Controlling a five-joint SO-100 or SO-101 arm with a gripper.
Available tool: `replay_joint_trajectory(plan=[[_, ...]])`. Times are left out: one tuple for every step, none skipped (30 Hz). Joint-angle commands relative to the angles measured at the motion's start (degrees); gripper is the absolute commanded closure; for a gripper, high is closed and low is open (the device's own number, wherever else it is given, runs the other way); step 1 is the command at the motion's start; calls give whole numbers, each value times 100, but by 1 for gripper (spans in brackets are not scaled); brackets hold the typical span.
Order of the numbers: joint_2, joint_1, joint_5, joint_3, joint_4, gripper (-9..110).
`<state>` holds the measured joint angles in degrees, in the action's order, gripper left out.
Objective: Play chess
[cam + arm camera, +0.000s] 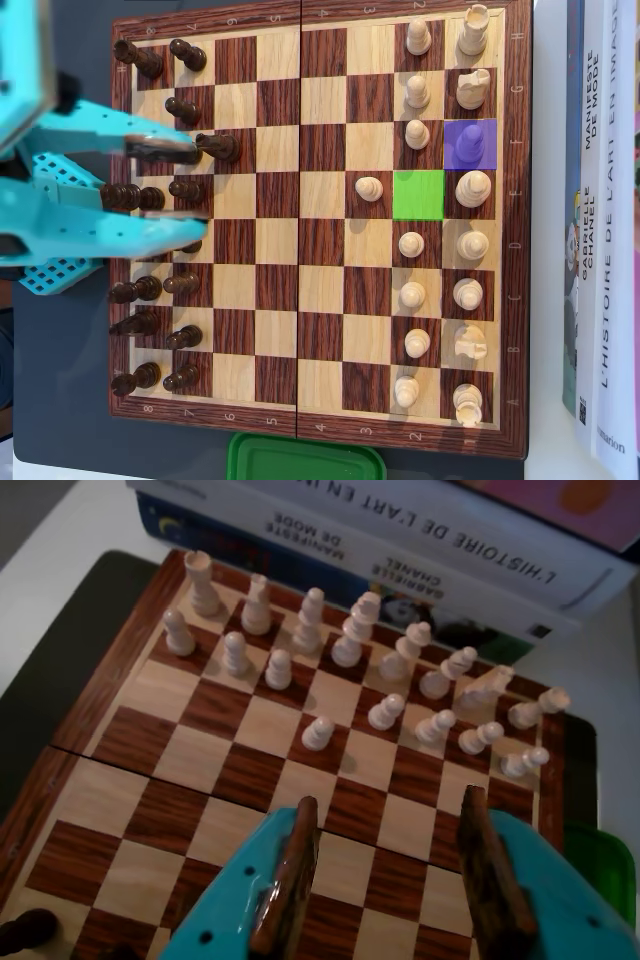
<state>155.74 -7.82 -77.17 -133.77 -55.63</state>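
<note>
Turquoise and partly open, the gripper (195, 182) hangs over the dark side of the chessboard (320, 400) in the overhead view, its two brown-lined fingers (290, 880) spread with nothing between them. From the wrist view the same fingers frame bare squares in the middle of the board, pointing toward the white army.

White pieces stand in two ranks at the right edge of the overhead view, with one white pawn (369, 187) pushed forward and standing alone, one square ahead of its row. Just right of it a square glows bright green (418, 195), and a purple square (470, 144) up and to the right tints the piece standing on it. Dark pieces (150, 60) crowd the left side, several partly hidden under the arm.

Letters run down the board's right border, H at the top to A at the bottom, and numbers run along the lower border, partly too small to read.

Beside the board lies a stack of books (600, 250). Their spines read "L'HISTOIRE DE L'ART EN IM…", cut off by the frame, "MANIFESTE DE MODE" and "GABRIELLE CHANEL". A green container (305, 458) sits against the board's lower edge in the overhead view.
</note>
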Motion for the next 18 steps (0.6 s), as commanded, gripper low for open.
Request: replay_joint_trajectory(plan=[[-826,35,26,853,-9,82],[-1134,35,26,1020,-9,82],[-1433,35,0,1160,-9,82],[-1767,44,0,1301,-9,82],[-2092,44,0,1433,0,82],[-2417,44,9,1573,-9,82],[-2751,44,18,1714,-9,82],[-3085,44,9,1854,0,82],[-3366,44,18,1995,18,82],[-3639,44,18,2145,9,82],[-3894,44,18,2276,35,82],[-4122,44,18,2391,44,82],[-4333,44,18,2505,44,82],[-4509,44,18,2610,44,82],[-4649,35,18,2751,26,82],[-4816,9,18,2918,0,82],[-4948,-18,18,3076,-9,82],[-5089,-26,18,3234,-9,82]])
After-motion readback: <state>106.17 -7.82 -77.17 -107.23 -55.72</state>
